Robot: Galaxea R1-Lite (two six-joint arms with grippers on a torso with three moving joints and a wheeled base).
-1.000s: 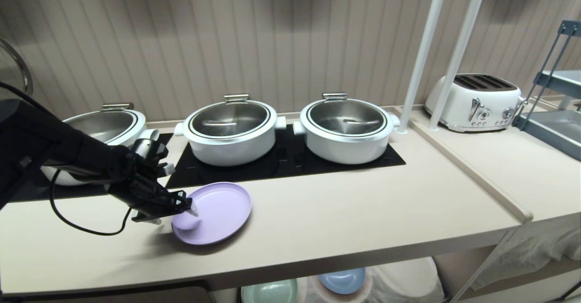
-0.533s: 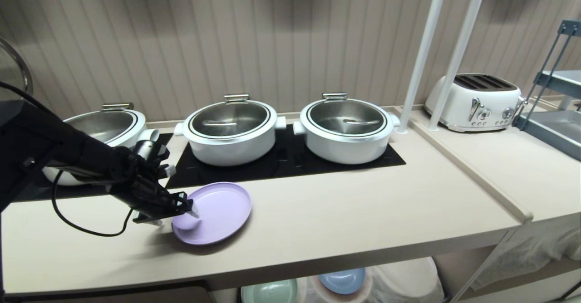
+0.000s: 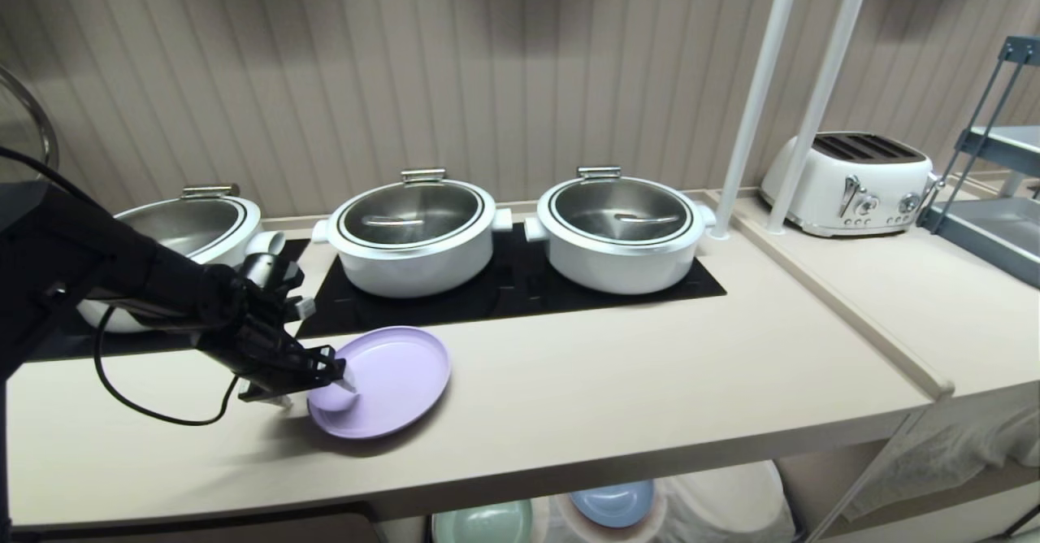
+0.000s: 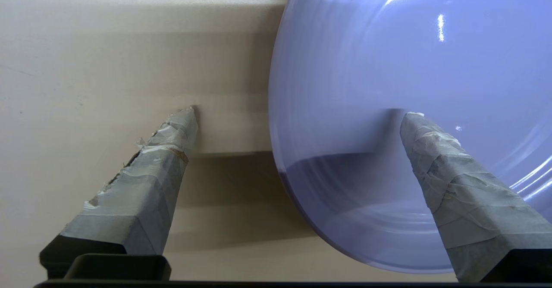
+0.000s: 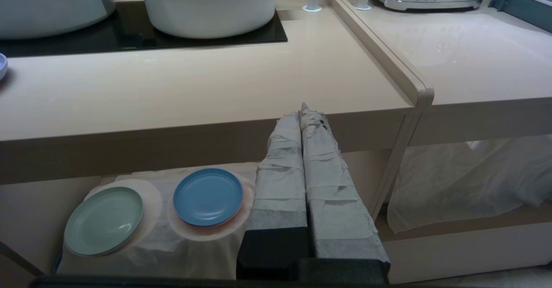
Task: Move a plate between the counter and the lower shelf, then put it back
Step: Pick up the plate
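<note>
plate point(image 4: 388, 64) rim between spread left claw point(image 4: 297, 115) fingers

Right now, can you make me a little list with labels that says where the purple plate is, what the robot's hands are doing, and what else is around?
plate: lilac, lying flat on the counter, in front of the pots
left gripper: open, one finger over the plate's rim, the other over bare counter
right gripper: shut, empty, parked in front of the counter edge
lower shelf: holds a mint-green plate and a blue plate
pots: three, white, lidded, on the black cooktop
toaster: white, far right
</note>
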